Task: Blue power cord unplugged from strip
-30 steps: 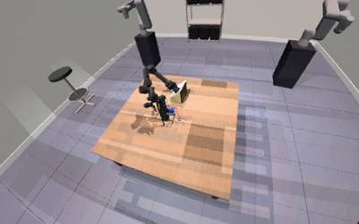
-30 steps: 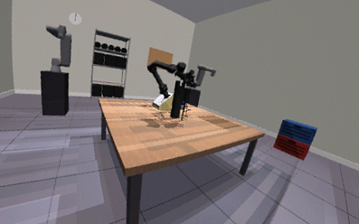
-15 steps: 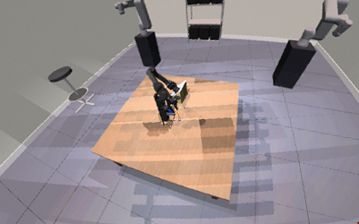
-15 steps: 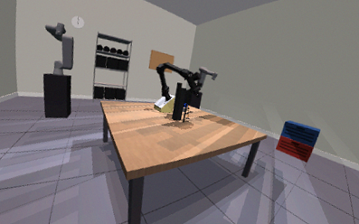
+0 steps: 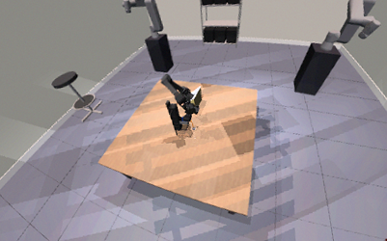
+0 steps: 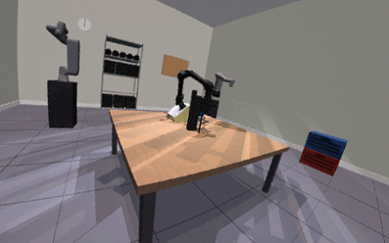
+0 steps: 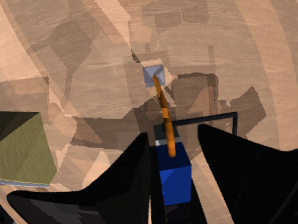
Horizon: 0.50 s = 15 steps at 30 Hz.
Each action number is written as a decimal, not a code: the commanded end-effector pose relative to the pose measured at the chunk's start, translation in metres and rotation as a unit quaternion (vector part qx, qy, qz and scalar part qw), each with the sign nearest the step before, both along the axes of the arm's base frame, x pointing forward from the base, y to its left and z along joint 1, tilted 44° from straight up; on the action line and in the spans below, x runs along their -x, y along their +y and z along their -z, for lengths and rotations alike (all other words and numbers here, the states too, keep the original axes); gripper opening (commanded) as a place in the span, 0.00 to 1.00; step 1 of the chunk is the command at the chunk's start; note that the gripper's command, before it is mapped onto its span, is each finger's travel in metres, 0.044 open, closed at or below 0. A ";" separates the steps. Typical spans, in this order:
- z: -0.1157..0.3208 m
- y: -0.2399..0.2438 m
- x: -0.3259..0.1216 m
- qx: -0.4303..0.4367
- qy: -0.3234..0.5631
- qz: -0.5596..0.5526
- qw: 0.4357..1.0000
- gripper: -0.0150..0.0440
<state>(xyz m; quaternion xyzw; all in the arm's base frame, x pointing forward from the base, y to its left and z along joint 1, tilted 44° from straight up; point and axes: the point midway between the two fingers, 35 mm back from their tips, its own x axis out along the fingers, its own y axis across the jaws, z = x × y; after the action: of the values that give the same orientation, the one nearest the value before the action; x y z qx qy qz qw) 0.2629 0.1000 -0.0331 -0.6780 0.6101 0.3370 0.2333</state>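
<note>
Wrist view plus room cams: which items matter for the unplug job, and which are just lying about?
Job:
- gripper, fingers open either side of the plug, not clamping it
- blue plug
- orange strand running from the plug
- the power strip cannot be picked out for sure

Lying about:
- olive wedge
- stool
- shelf unit
- blue and red crates
- grey arm on pedestal

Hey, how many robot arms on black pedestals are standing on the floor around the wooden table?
2. One grey robot arm stands on a black pedestal by the back wall, left of the metal shelf; the other grey robot arm stands on its pedestal right of the wooden table. More may stand out of view.
</note>
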 end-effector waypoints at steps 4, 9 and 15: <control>-0.002 -0.002 -0.001 0.007 0.005 -0.007 1.000 0.53; -0.007 -0.007 -0.002 0.007 0.005 -0.007 1.000 0.53; -0.014 -0.014 -0.004 0.007 0.005 -0.007 1.000 0.53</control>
<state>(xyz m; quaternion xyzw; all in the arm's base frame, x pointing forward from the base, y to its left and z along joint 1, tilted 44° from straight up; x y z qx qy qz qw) 0.2669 0.0898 -0.0228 -0.6809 0.6092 0.3374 0.2267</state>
